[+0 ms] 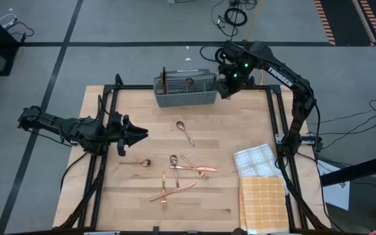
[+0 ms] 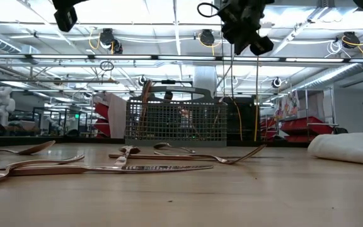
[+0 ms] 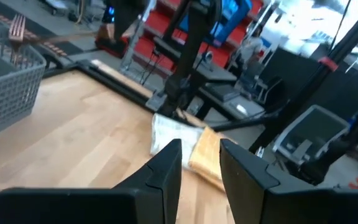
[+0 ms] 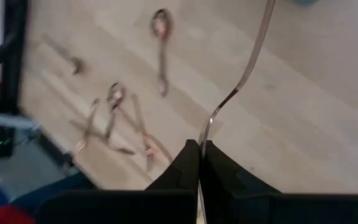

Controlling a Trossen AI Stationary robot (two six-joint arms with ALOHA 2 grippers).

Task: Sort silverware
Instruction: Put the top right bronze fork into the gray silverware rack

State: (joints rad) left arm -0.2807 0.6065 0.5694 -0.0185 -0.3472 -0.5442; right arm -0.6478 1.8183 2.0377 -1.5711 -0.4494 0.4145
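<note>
Several copper spoons, forks and knives lie flat on the wooden table: a spoon point(image 1: 186, 132), a spoon point(image 1: 137, 162) and a crossed cluster point(image 1: 183, 171). More pieces stand in the grey mesh caddy point(image 1: 185, 90) at the far edge. My right gripper point(image 4: 199, 144) hovers high by the caddy's right end point(image 1: 226, 87), shut on one thin utensil point(image 4: 247, 62). My left gripper point(image 3: 201, 165) is open over the table's left side point(image 1: 136, 134), above the wood and touching nothing. My right gripper pinches one end of the thin utensil point(image 4: 202, 134) between its two shut fingers. The utensil runs straight out past the fingertips, along the fingers, curving at its neck point(image 4: 229, 96). It is lifted clear of the table; which end is held is hidden by the fingers.
A white checked cloth point(image 1: 256, 160) and an orange checked cloth point(image 1: 263, 202) lie at the table's right near corner. Black frame rails point(image 1: 274, 124) run along the left and right sides. Bare wood shows between the caddy and the loose spoon.
</note>
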